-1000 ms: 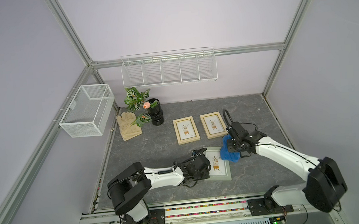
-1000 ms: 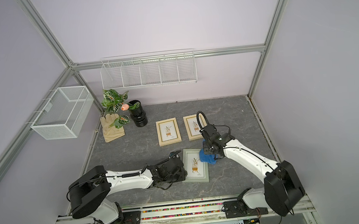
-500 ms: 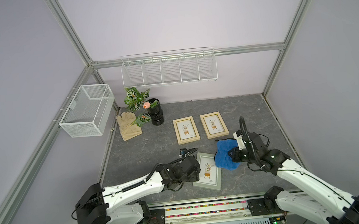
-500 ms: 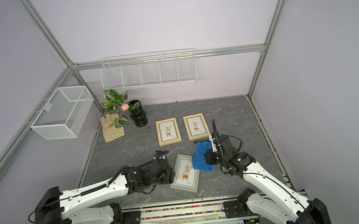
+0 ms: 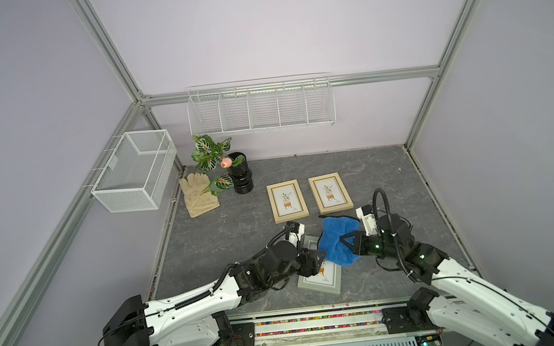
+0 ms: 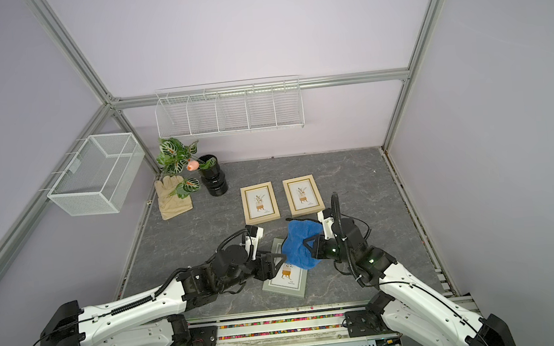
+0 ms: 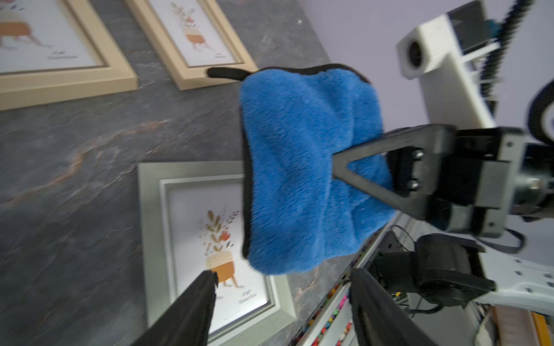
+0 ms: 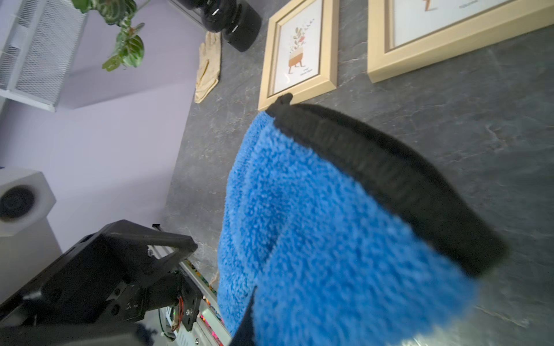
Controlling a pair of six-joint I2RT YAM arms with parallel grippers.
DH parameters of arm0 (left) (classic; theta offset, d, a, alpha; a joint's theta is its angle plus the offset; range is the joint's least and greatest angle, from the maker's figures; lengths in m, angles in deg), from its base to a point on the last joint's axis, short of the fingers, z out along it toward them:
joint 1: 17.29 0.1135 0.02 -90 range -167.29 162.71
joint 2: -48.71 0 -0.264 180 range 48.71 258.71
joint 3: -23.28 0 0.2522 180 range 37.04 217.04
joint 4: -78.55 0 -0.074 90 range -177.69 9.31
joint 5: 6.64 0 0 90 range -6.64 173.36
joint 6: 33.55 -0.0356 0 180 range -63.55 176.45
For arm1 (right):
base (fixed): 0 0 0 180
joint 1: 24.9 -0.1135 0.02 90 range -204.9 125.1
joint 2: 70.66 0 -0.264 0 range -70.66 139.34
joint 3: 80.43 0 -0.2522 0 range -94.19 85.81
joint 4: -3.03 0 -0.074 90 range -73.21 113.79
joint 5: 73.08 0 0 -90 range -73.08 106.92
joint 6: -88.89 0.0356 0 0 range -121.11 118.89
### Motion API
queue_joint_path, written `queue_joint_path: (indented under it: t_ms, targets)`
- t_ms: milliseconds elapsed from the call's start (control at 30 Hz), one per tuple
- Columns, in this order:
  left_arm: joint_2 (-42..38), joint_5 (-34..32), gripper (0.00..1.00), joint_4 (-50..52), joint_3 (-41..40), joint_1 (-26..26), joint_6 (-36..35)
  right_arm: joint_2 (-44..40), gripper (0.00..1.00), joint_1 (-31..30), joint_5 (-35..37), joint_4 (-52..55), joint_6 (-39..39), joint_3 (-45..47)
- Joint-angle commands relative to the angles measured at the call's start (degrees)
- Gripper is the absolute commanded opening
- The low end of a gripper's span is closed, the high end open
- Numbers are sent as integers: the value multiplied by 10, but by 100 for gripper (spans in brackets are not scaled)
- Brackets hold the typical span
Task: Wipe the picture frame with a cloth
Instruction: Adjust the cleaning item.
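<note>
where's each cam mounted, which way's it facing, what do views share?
Top views: high over the front rail, looking down toward the back wall; both arms, left gripper, right gripper, cloth, grey frame show.
Left wrist: on the left arm, looking past its own spread fingers at cloth and grey frame; right gripper shows.
Right wrist: on the right arm, looking along the held cloth toward the wooden frames; left gripper shows.
Shared: all views show the cloth.

Left fingers (image 7: 192, 308) spread apart; right fingers (image 7: 389, 142) pinched together.
</note>
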Motion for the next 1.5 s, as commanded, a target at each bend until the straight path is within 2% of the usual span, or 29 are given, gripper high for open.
queue_joint_path:
  t_ms: [0,300,633,767,867,933,1033,1233,1300,1467]
  targets:
    - [17,36,73,-80,20,-3,-35,7,11,-13,-5,-65,28,3]
    - [87,24,73,-32,60,-3,-65,24,11,-33,-35,-147,70,0]
    - [99,40,73,-76,50,-3,-71,62,11,-70,-44,-220,107,0]
    - [108,40,62,-87,53,-3,-71,78,11,-83,-44,-233,110,-2]
    - [103,25,44,-83,50,-3,-66,86,12,-89,-39,-227,109,-2]
    - [99,5,30,-70,49,-3,-60,89,17,-90,-29,-210,106,-4]
    - [90,-28,21,-38,48,-3,-57,92,28,-94,-9,-169,96,-12]
    - [62,-79,8,29,35,22,-33,81,74,-95,81,9,52,-65]
    - [59,-76,4,62,31,47,-20,78,83,-95,121,61,40,-77]
    - [50,-99,1,155,44,73,-26,76,90,-93,170,153,26,-88]
